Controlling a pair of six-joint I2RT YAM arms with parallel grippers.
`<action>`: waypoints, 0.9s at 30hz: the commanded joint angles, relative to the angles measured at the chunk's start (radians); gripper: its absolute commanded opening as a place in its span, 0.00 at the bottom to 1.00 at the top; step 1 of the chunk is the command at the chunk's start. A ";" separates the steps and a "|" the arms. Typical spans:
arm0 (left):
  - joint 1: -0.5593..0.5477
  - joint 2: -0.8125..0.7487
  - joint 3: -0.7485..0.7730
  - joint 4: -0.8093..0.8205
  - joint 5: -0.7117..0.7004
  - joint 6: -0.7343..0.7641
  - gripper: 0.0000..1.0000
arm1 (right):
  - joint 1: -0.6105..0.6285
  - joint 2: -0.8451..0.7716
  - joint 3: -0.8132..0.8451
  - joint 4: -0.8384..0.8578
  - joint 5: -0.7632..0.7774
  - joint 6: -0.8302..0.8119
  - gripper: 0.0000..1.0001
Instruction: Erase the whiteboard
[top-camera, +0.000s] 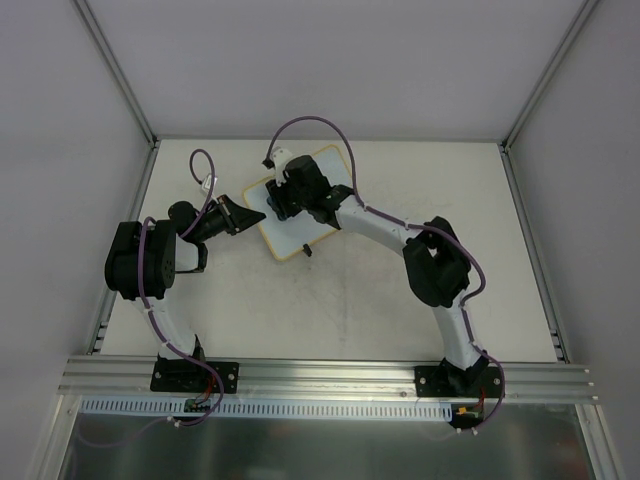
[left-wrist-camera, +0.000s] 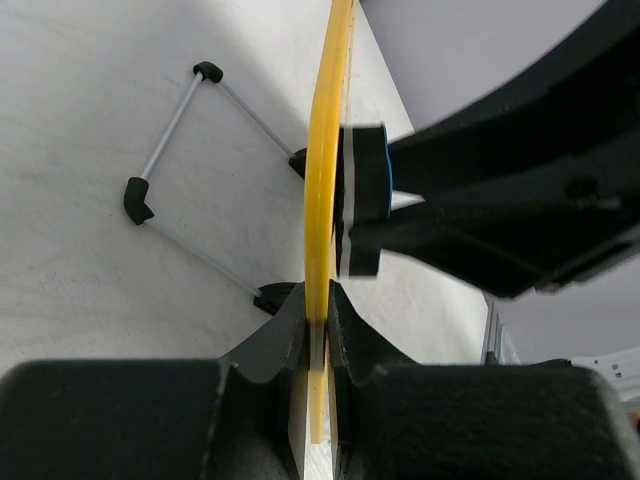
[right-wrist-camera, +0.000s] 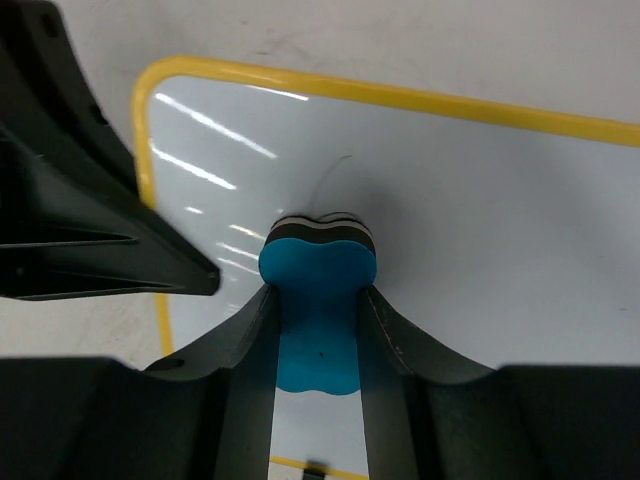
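Note:
The whiteboard (top-camera: 333, 164) lies on the table, white with a yellow frame. My left gripper (top-camera: 250, 211) is shut on its left edge; in the left wrist view the yellow frame (left-wrist-camera: 320, 180) runs edge-on between the closed jaws of the left gripper (left-wrist-camera: 318, 296). My right gripper (top-camera: 284, 196) is over the board and shut on a blue eraser (right-wrist-camera: 318, 268), whose dark felt side presses on the whiteboard's face (right-wrist-camera: 480, 200). A faint pen mark (right-wrist-camera: 336, 168) sits just beyond the eraser. The eraser (left-wrist-camera: 381, 170) also shows in the left wrist view.
A thin wire stand with black corner pieces (left-wrist-camera: 137, 198) is at the board's back. A black clip foot (top-camera: 307, 250) shows at the board's near edge. Grey walls enclose the table on three sides.

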 joint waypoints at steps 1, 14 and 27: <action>-0.011 -0.038 -0.008 0.379 0.036 0.029 0.00 | 0.039 0.048 0.032 0.001 -0.018 0.019 0.00; -0.013 -0.042 -0.010 0.379 0.033 0.029 0.00 | 0.062 0.053 0.065 -0.017 0.055 -0.010 0.00; -0.013 -0.046 -0.016 0.379 0.035 0.033 0.00 | -0.125 0.088 0.180 -0.118 0.030 -0.001 0.00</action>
